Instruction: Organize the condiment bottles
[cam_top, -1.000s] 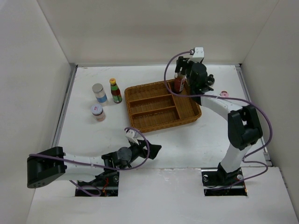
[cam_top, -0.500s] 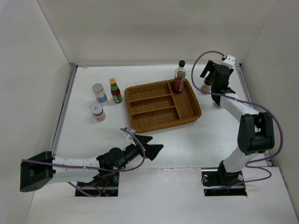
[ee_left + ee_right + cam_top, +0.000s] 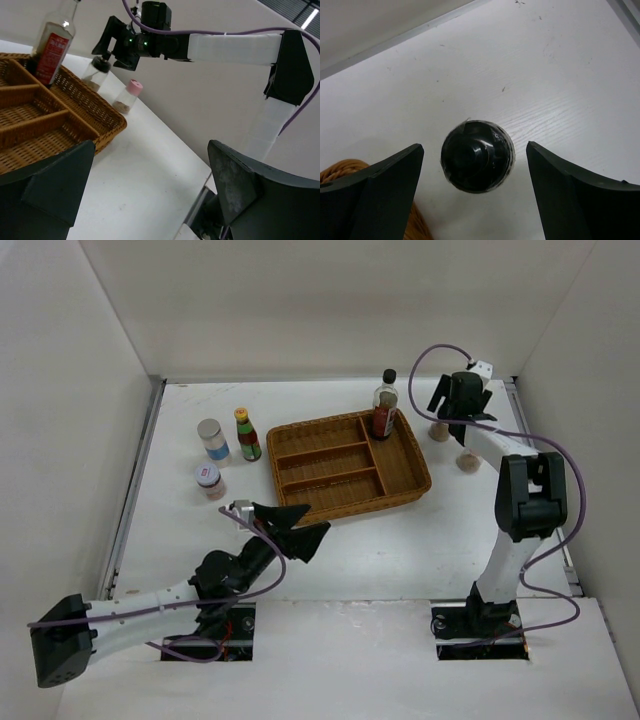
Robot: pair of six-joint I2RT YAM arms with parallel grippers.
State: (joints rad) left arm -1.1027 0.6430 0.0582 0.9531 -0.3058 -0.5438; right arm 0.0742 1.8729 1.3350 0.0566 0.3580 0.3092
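Note:
The tall clear black-capped bottle (image 3: 385,405) stands in the far right compartment of the wicker tray (image 3: 345,495); it also shows in the left wrist view (image 3: 52,42). My right gripper (image 3: 452,408) is open, pointing down over the black-capped brown shaker (image 3: 477,155), a finger on each side and not touching. The pink-capped shaker (image 3: 467,460) stands just right of it on the table. The green bottle (image 3: 246,435), silver-lidded jar (image 3: 212,440) and white-lidded jar (image 3: 208,481) stand left of the tray. My left gripper (image 3: 295,525) is open and empty near the tray's front edge.
White walls enclose the table on three sides. A metal rail (image 3: 135,480) runs along the left edge. The right arm's purple cable (image 3: 420,365) loops above the tray's far corner. The tray's three left compartments (image 3: 325,465) hold nothing.
My right gripper left the tall bottle standing in the tray and moved right, over the black-capped shaker. My left gripper moved forward and left, toward the tray's front edge.

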